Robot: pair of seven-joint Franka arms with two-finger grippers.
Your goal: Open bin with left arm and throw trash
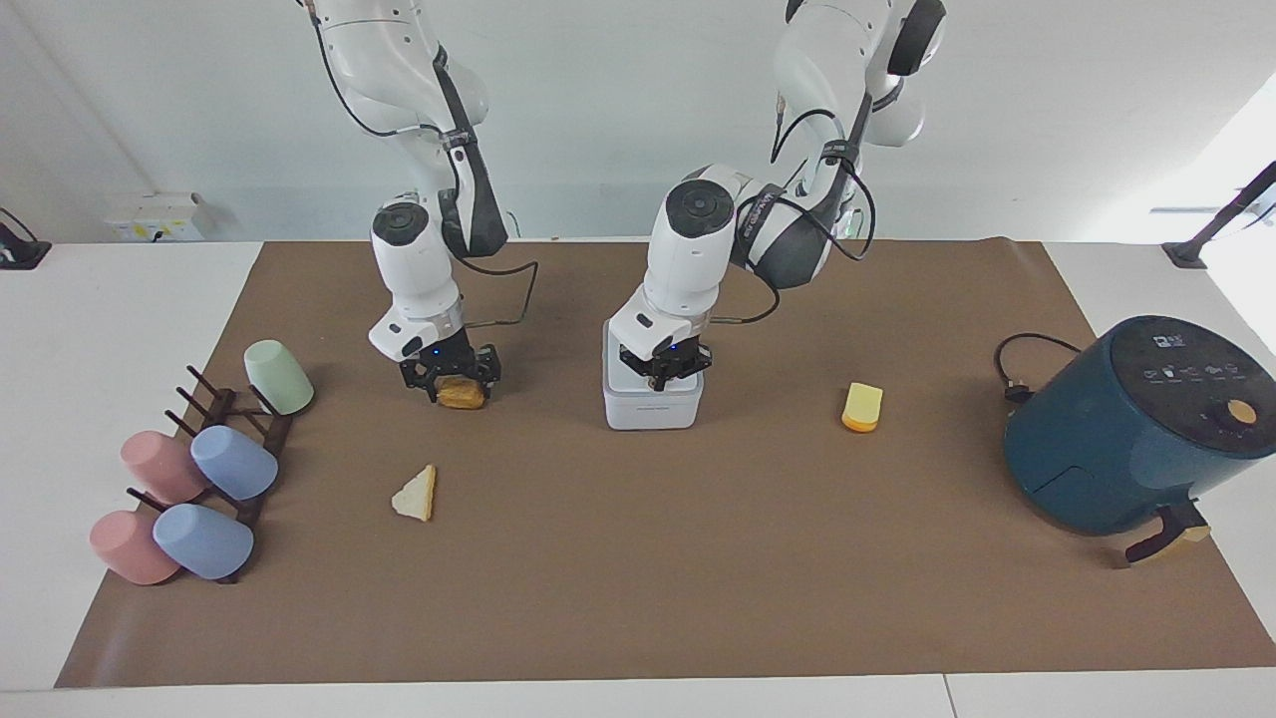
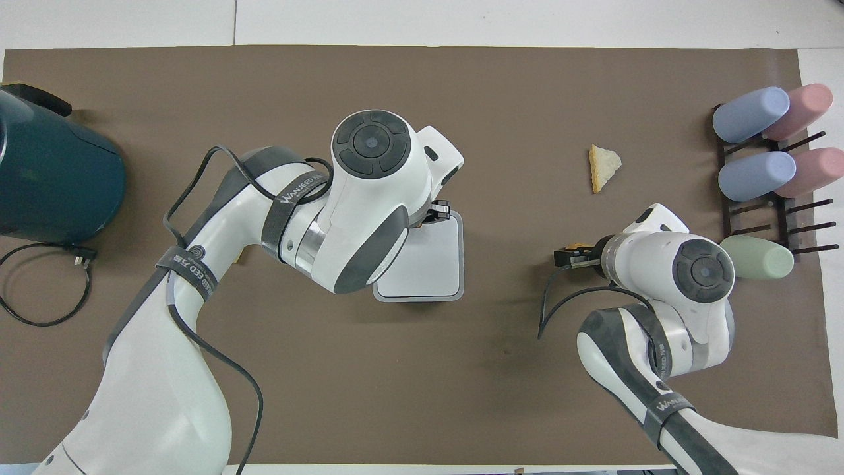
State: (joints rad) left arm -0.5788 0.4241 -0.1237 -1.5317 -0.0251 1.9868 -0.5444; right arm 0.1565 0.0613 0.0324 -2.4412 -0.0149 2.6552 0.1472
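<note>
The white bin stands mid-mat with its lid down. My left gripper is shut, its tips down on the lid's edge farthest from the robots. A golden-brown fried lump lies on the mat toward the right arm's end. My right gripper is low over it, open, a finger on either side. A pale bread wedge lies farther from the robots than the lump. A yellow block with an orange edge lies toward the left arm's end.
A dark teal air fryer with its black cable stands at the left arm's end. A dark rack with green, pink and blue cups lying on it sits at the right arm's end.
</note>
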